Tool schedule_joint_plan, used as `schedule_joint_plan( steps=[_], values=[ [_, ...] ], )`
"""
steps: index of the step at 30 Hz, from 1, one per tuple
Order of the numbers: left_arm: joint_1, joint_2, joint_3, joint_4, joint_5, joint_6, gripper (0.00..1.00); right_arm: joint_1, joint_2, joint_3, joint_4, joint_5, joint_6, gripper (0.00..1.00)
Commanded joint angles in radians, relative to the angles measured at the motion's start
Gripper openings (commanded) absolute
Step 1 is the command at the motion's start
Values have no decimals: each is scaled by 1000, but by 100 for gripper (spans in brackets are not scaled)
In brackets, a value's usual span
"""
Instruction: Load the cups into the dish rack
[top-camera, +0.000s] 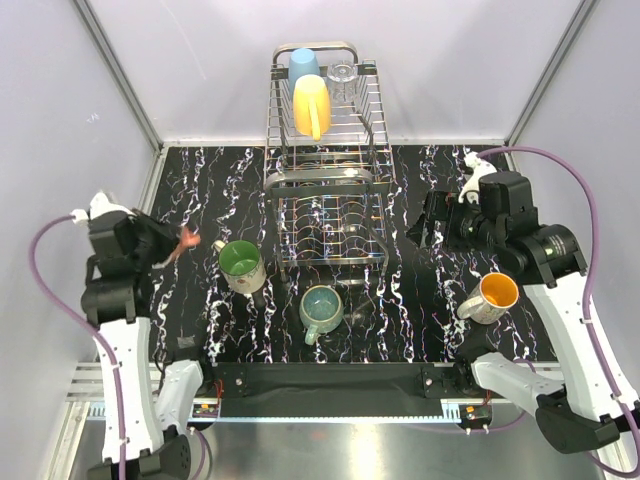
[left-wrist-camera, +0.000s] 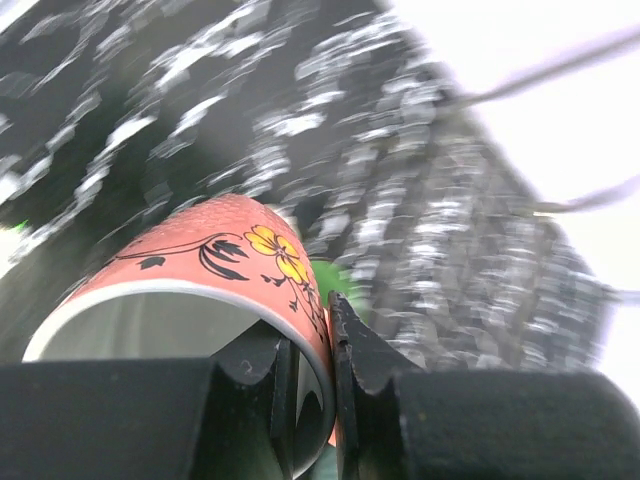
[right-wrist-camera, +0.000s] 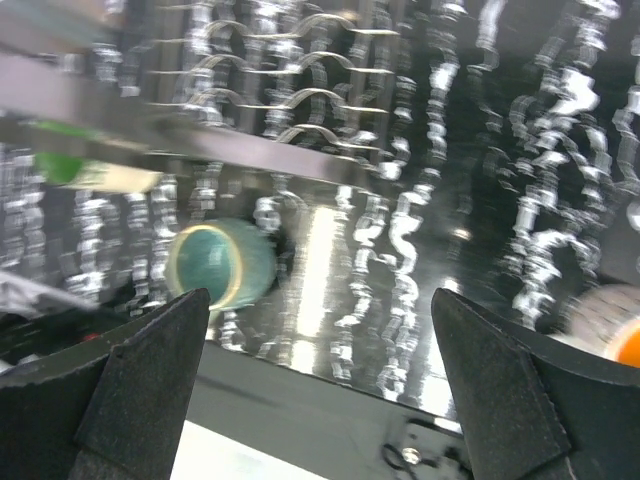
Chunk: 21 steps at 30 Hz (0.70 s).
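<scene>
The chrome dish rack (top-camera: 325, 190) stands at mid-table. Its upper shelf holds a light blue tumbler (top-camera: 303, 65), a yellow-orange cup (top-camera: 311, 105) and a clear glass (top-camera: 342, 73). My left gripper (top-camera: 168, 247) is at the left, raised, shut on the rim of the salmon-pink cup (top-camera: 186, 242). The left wrist view shows the flowered pink cup (left-wrist-camera: 200, 265) with one finger inside and one outside. A cream mug with green inside (top-camera: 240, 262) stands left of the rack, and a teal-green mug (top-camera: 321, 308) stands in front of the rack. My right gripper (top-camera: 425, 228) is open and empty, right of the rack.
A cream mug with an orange inside (top-camera: 492, 295) stands at the right near the right arm. In the blurred right wrist view the open gripper (right-wrist-camera: 318, 300) looks over the teal mug (right-wrist-camera: 220, 265), the rack's lower tier (right-wrist-camera: 270, 100) and the table's near edge.
</scene>
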Motion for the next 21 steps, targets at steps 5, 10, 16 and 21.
schedule_joint_plan(
  steps=[5, 10, 16, 21],
  values=[
    [-37, 40, 142, 415, 492, -106, 0, 3, -36, 57, 160, -314, 113, 100],
    [-103, 104, 188, 746, 702, -207, 0, 3, -63, 61, 237, -402, 182, 100],
    [-263, 147, 363, 805, 700, -130, 0, 3, -83, 28, 387, -501, 309, 100],
    [-365, 161, 423, 886, 697, -110, 0, 3, -68, -34, 585, -607, 493, 100]
  ],
)
